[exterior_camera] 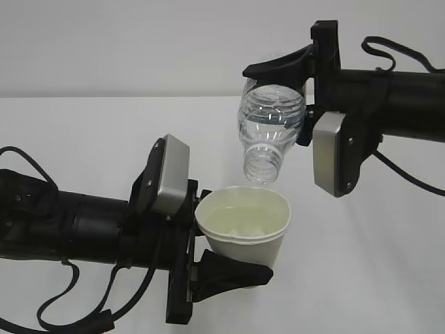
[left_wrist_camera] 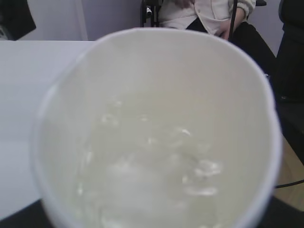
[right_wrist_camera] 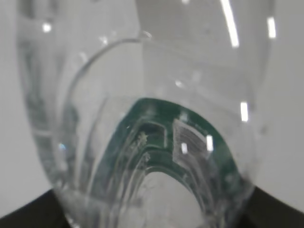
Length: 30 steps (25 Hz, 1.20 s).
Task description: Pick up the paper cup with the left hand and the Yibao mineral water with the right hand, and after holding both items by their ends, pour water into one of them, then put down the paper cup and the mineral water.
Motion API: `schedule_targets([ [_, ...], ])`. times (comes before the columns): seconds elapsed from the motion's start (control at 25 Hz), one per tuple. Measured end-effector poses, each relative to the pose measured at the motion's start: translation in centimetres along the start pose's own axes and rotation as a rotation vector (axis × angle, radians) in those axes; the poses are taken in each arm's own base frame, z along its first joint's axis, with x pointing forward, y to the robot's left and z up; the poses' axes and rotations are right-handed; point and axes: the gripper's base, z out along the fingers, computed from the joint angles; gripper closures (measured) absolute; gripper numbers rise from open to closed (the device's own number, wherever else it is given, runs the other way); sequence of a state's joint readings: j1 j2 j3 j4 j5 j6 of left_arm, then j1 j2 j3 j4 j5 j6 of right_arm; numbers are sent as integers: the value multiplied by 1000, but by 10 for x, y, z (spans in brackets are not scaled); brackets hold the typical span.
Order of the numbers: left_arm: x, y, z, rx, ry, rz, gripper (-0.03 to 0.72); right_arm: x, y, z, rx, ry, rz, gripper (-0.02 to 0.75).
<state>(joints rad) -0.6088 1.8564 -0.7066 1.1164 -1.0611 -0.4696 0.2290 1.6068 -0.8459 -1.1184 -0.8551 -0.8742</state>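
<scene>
My left gripper (exterior_camera: 221, 243) is shut on the white paper cup (exterior_camera: 245, 221) and holds it above the table, tilted toward the camera, its mouth squeezed out of round. The left wrist view is filled by the cup's cream inside (left_wrist_camera: 156, 142) with water in it. My right gripper (exterior_camera: 278, 90) is shut on the Yibao mineral water (exterior_camera: 270, 129). The clear ribbed bottle hangs upside down, its open threaded neck just above the cup's rim, no water left in it. The right wrist view shows the bottle's clear body (right_wrist_camera: 142, 95) and green label (right_wrist_camera: 156, 137) close up.
The white table (exterior_camera: 83, 139) runs under both arms to a pale wall behind. Black cables hang from the left arm (exterior_camera: 55, 223) and the right arm (exterior_camera: 396, 104). In the left wrist view a seated person (left_wrist_camera: 204, 14) shows beyond the table's far edge.
</scene>
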Motion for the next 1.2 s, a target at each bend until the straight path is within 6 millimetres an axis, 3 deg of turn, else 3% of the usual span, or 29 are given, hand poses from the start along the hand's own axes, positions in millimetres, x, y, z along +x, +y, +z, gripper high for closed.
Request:
schedule_targets([
  [1.2,0,0,0,0,0,0,259,2,-4,0,51,18,248,305],
])
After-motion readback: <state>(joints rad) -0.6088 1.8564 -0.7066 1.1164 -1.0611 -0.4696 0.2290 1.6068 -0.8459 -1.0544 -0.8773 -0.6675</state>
